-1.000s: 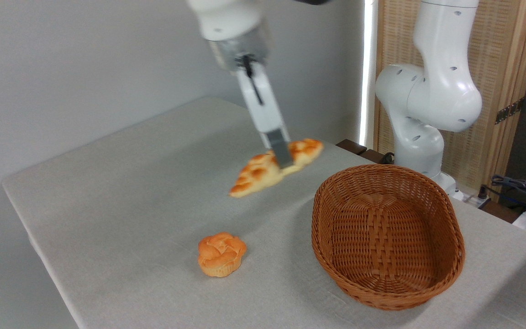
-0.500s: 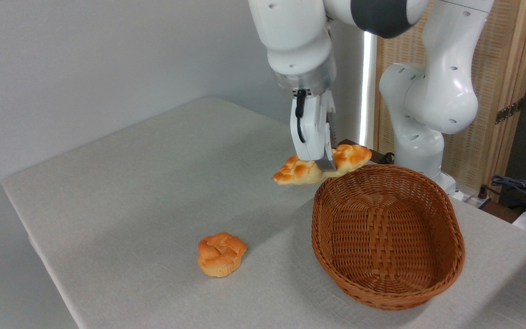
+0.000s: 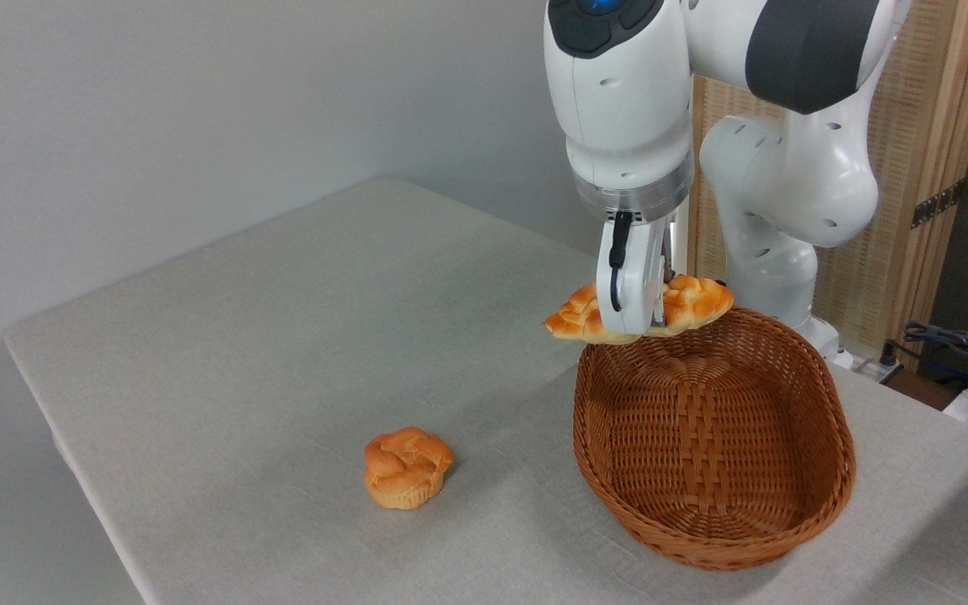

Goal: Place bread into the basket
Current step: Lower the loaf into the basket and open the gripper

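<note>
Gripper clamped on braided loaf, right of centre, above far rim of empty wicker basket. Knotted bun lower centre on tablecloth.

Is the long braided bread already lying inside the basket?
No, the braided bread is held in the air by the gripper, above the far rim of the basket, which holds nothing.
</note>
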You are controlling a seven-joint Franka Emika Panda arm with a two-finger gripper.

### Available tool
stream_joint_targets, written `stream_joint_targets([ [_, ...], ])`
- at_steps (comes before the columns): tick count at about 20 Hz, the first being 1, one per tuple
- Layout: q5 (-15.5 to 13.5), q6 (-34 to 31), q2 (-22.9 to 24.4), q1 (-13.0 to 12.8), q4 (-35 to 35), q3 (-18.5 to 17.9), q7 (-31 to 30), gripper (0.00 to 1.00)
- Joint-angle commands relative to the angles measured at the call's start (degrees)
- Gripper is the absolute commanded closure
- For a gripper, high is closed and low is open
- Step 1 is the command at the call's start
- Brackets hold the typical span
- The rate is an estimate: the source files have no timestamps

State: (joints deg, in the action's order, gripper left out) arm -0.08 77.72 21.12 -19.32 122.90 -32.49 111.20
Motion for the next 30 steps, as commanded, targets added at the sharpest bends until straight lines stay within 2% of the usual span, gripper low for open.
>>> stream_joint_targets([
  [1,2.35,-1.0,0.59,-1.25,1.73,-0.91,0.25,0.44],
  [3,3.41,-0.73,0.59,-1.25,3.05,-1.35,0.25,0.45],
  [8,3.5,-0.64,0.59,-1.25,3.05,-1.96,0.25,0.44],
  [10,3.5,-0.29,0.5,-1.51,3.05,-1.96,0.25,0.37],
  [14,3.5,0.5,0.5,-1.78,2.96,-1.96,0.25,0.14],
  [17,3.5,0.5,0.5,-1.86,3.05,-1.96,0.25,0.08],
  [21,3.5,0.5,0.41,-1.86,3.05,-2.05,0.25,0.06],
  [24,3.5,0.5,0.41,-1.86,2.96,-1.96,0.25,0.01],
  [30,3.42,0.5,0.5,-1.78,2.61,-1.96,0.16,0.0],
])
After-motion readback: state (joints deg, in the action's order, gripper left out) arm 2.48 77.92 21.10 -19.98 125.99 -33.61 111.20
